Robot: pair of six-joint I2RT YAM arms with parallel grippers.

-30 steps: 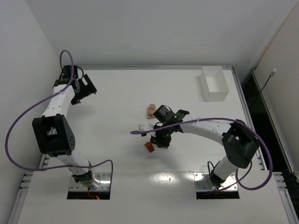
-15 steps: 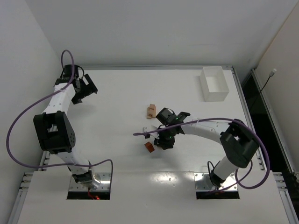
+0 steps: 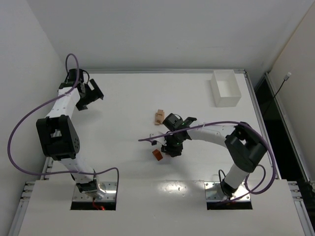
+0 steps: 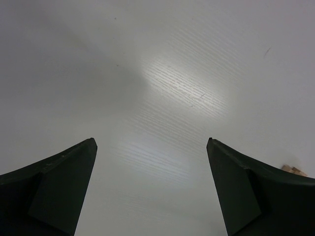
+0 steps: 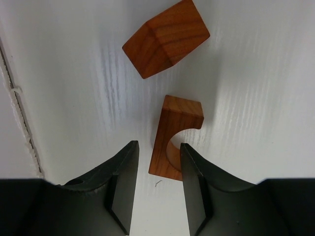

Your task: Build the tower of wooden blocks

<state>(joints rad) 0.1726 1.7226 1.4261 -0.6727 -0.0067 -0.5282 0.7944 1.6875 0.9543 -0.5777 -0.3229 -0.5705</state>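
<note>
Two reddish-orange pieces lie on the white table in the right wrist view: an arch piece (image 5: 174, 137) and, just beyond it, a wedge-like block (image 5: 166, 38). My right gripper (image 5: 158, 144) is open, its jaws straddling the near end of the arch, with a gap on the left side. From above, the right gripper (image 3: 172, 146) covers the arch, and the orange block (image 3: 157, 154) shows to its left. A small stack of pale tan blocks (image 3: 159, 117) stands a little farther back. My left gripper (image 3: 92, 93) hangs open and empty at the far left, over bare table (image 4: 150, 140).
A white rectangular tray (image 3: 225, 88) stands at the back right. A purple cable (image 3: 147, 139) runs along the right arm, above the table. A tan block edge (image 4: 294, 170) peeks past the left gripper's right finger.
The right arm's elbow has swung left while its gripper stayed low over the orange pieces. The left arm has barely moved.
</note>
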